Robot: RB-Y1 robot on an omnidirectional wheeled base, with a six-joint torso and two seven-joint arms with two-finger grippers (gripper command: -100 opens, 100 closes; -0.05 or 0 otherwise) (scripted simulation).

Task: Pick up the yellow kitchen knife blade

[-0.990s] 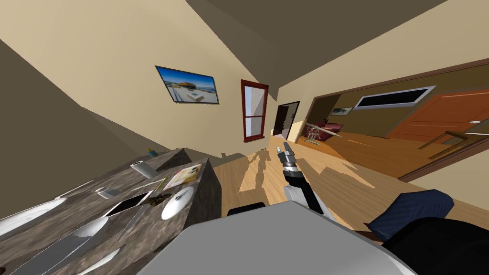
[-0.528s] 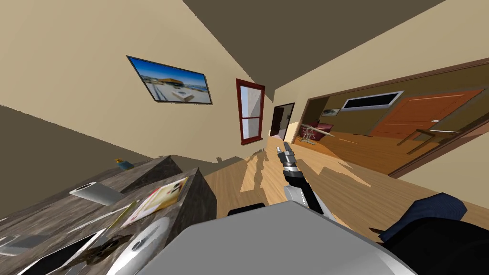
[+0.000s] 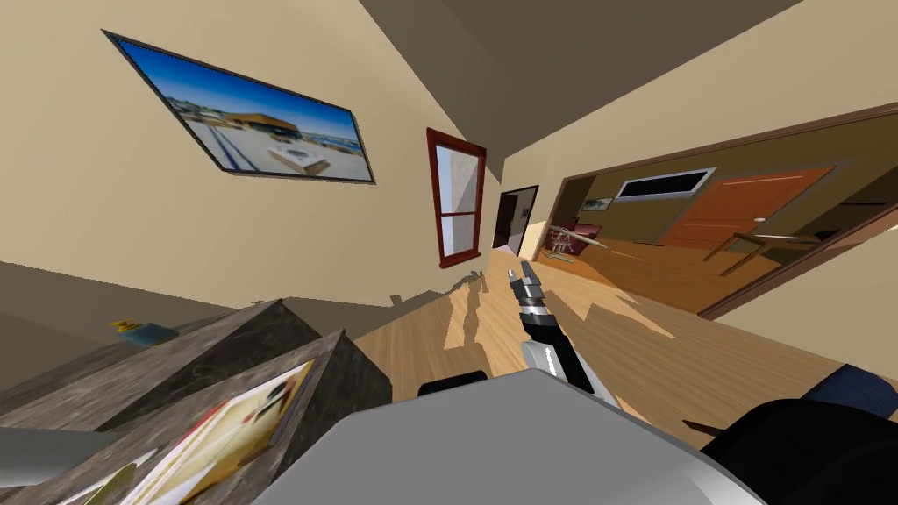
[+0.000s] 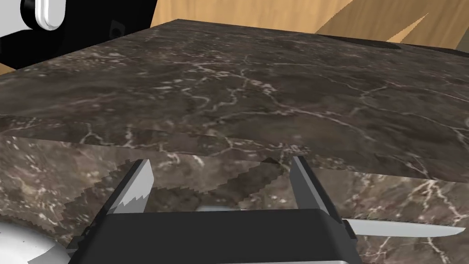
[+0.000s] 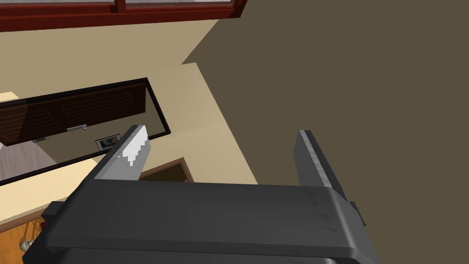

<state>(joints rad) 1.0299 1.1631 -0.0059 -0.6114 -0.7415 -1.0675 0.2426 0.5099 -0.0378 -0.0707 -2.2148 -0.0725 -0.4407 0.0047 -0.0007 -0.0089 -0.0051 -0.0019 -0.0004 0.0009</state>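
While the left gripper [image 4: 220, 161] sits low against the dark marble counter [image 4: 275, 91], its fingers [image 4: 137, 183] stand wide apart with bare marble between them, holding nothing. A pale pointed blade [image 4: 403, 228] lies flat on the marble just beside the gripper's dark body, outside the finger on that side, with its tip pointing away from the gripper. It is drawn grey-white, so I can't tell whether it's the task's knife. A white rounded object [image 4: 23, 243] sits at the opposite corner of the gripper body. Head view: a yellow-green knife blade [image 3: 110, 484] lies on the counter [image 3: 219, 351] just beside a yellow-and-red magazine [image 3: 219, 438], cut off by the frame edge. A small blue-and-yellow item [image 3: 140, 333] sits on the far side of the counter. The right gripper [image 3: 526, 276] reaches forward over the wooden floor [image 3: 491, 333], well apart from the counter, with its fingers [image 5: 133, 151] also apart and empty.
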